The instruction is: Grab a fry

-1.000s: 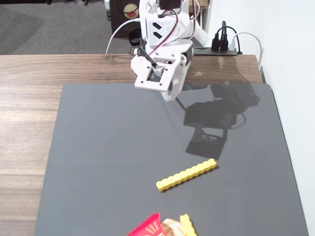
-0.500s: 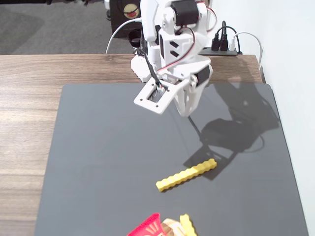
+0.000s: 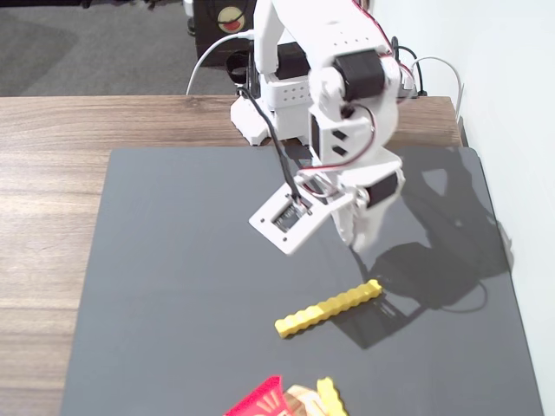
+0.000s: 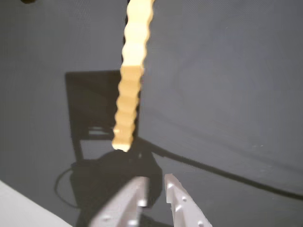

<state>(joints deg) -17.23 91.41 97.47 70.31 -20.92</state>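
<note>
The fry (image 3: 329, 308) is a long bright yellow crinkle-cut piece lying flat on the dark mat, slanting up to the right. In the wrist view the fry (image 4: 130, 80) runs from the top edge down toward the jaws, and its near end stops a little ahead of them. My gripper (image 3: 358, 245) hangs above the mat just behind the fry's right end, not touching it. In the wrist view the gripper (image 4: 157, 182) is empty, with only a narrow gap between its white fingertips (image 4: 138, 191).
The dark grey mat (image 3: 173, 277) lies on a wooden table (image 3: 43, 217). A red carton (image 3: 256, 400) with a shorter yellow fry piece (image 3: 331, 397) sits at the front edge. The arm's base (image 3: 277, 95) stands at the back, and a white wall (image 3: 520, 104) runs along the right.
</note>
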